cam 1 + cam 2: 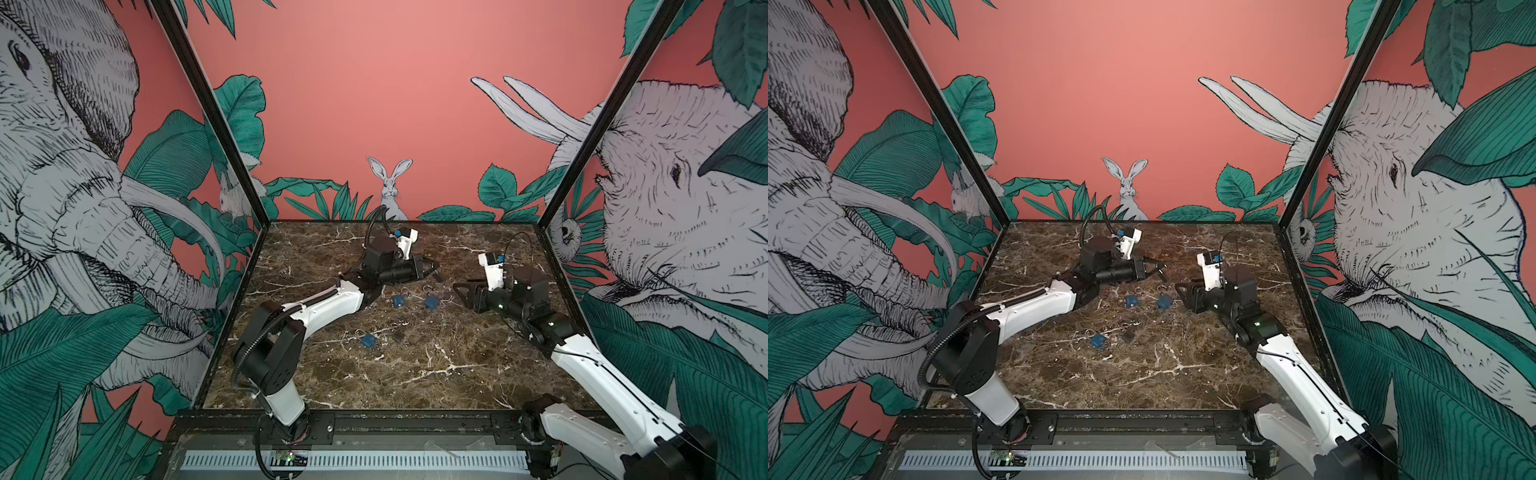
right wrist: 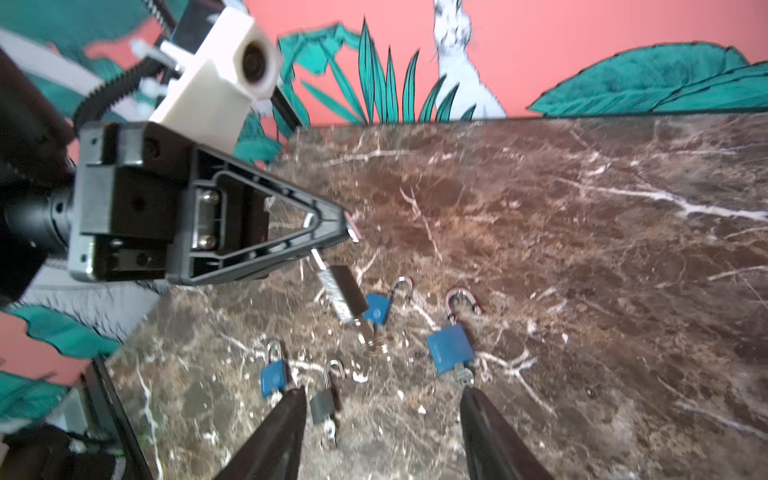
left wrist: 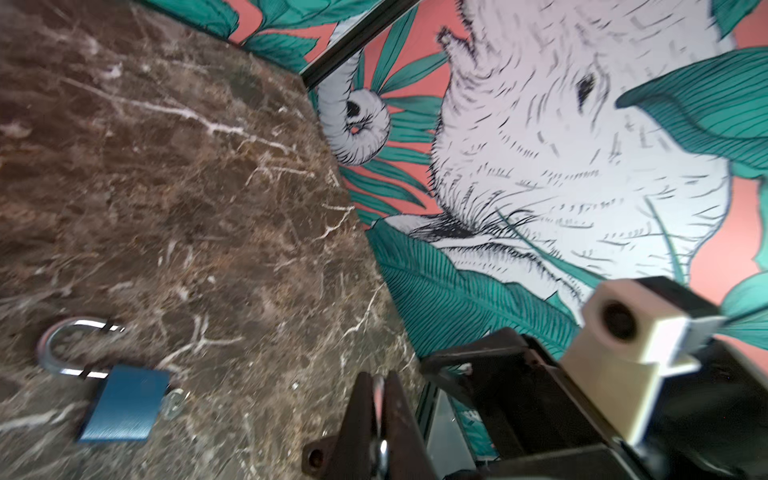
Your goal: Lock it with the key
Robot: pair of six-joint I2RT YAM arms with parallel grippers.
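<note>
My left gripper (image 1: 432, 268) (image 1: 1158, 270) is shut on a thin silver metal piece (image 3: 378, 395), which is all the left wrist view shows between the fingers. In the right wrist view that piece is the shackle of a dark padlock (image 2: 345, 295), which hangs tilted below the left gripper's tip (image 2: 351, 230). A silver key and ring (image 2: 374, 343) show at the padlock's lower end; I cannot tell which lock they belong to. My right gripper (image 2: 384, 415) (image 1: 461, 291) is open and empty, well above the marble table (image 1: 415, 374), facing the left gripper.
Blue padlocks lie on the marble: one (image 2: 451, 347) (image 3: 124, 403) with an open shackle and a key in it, another (image 2: 378, 309), a third (image 2: 274, 378). A small grey padlock (image 2: 322, 405) with a key lies by the right gripper's finger. Printed walls enclose the table.
</note>
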